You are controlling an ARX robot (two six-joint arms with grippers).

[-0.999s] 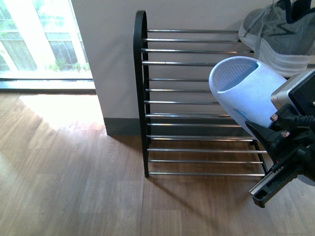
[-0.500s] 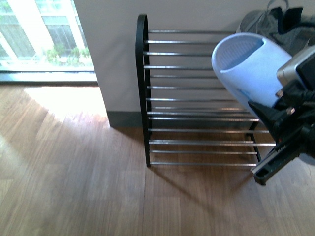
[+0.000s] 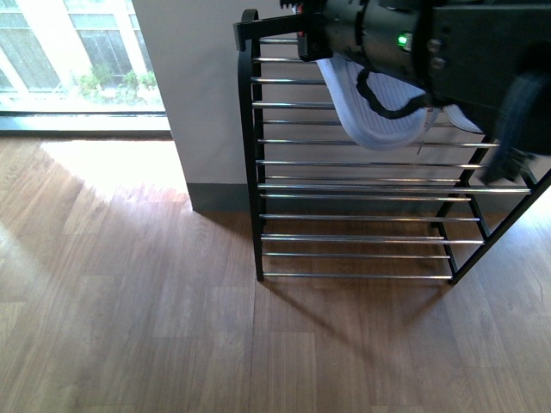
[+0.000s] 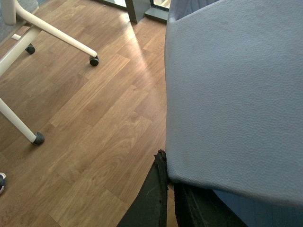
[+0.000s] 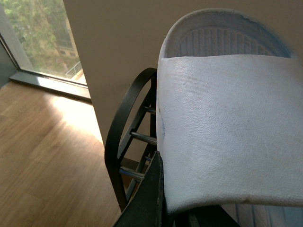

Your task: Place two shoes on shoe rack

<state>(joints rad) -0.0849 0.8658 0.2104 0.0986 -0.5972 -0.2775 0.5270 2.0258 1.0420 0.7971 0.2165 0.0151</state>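
Note:
The shoe rack (image 3: 362, 198), a black frame with chrome rods, stands against the wall. My right arm (image 3: 413, 39) reaches across its top left corner, and a pale blue slide (image 3: 379, 120) hangs under it, over the upper tiers. In the right wrist view my right gripper (image 5: 163, 189) is shut on that slide's strap (image 5: 227, 127), beside the rack's arched end (image 5: 116, 142). My left gripper (image 4: 169, 175) is shut on the other pale blue slide (image 4: 236, 94), held above the wooden floor and out of the front view.
A window (image 3: 77, 60) lies left of the wall corner. Wooden floor (image 3: 129, 301) spreads in front of the rack. White chair legs on castors (image 4: 57, 35) stand on the floor in the left wrist view.
My right arm has lifted the slide and swung it left, from the rack's right side to above its top left corner. The arm now covers the top tier.

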